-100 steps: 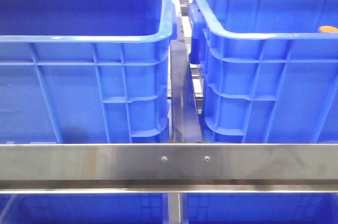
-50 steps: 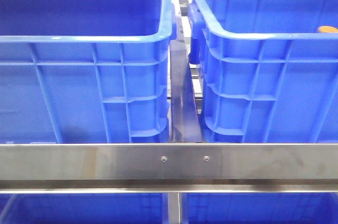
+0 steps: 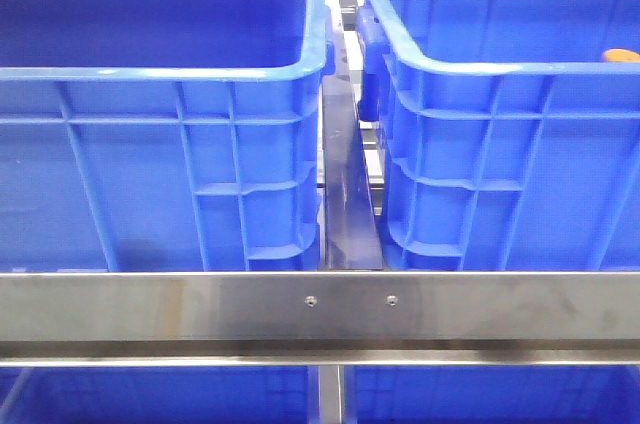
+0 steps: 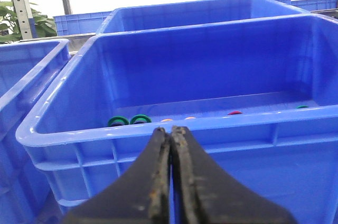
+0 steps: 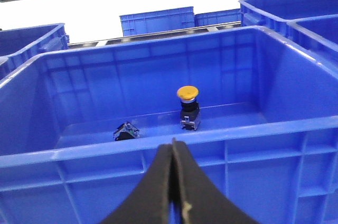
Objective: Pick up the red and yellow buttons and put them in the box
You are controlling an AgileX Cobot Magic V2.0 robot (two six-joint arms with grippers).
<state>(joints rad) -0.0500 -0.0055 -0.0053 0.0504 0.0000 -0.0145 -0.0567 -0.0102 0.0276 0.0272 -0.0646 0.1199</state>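
Two big blue crates fill the front view, side by side: the left crate (image 3: 160, 124) and the right crate (image 3: 500, 124), with a narrow gap between them where a dark metal strip (image 3: 348, 184) runs away from the camera. A steel bar (image 3: 320, 306) crosses in front of both, near the camera. Neither arm shows in this view.

Over to the left wrist camera: the left gripper (image 4: 170, 131) sits just outside the near wall of a blue crate (image 4: 174, 134), its two dark fingers pressed together with only a thin seam between them, and nothing is held. Inside that crate, on the floor toward the far wall, lie two green rings (image 4: 129, 120) side by side, a small pale orange piece (image 4: 167, 120) just beside them, and a red button (image 4: 234, 112) further along, mostly hidden by the rim.

Now the right wrist camera: the right gripper (image 5: 173, 143) is likewise closed tight, fingertips meeting, empty, hovering just outside the near rim of its own blue crate (image 5: 158, 155). In that crate a yellow button (image 5: 188, 106) stands upright on its black base near the far wall, and a small dark part (image 5: 125, 131) lies on the floor to one side of it, apart from it. From the front, an orange-yellow cap (image 3: 622, 55) peeks over the right crate's edge.
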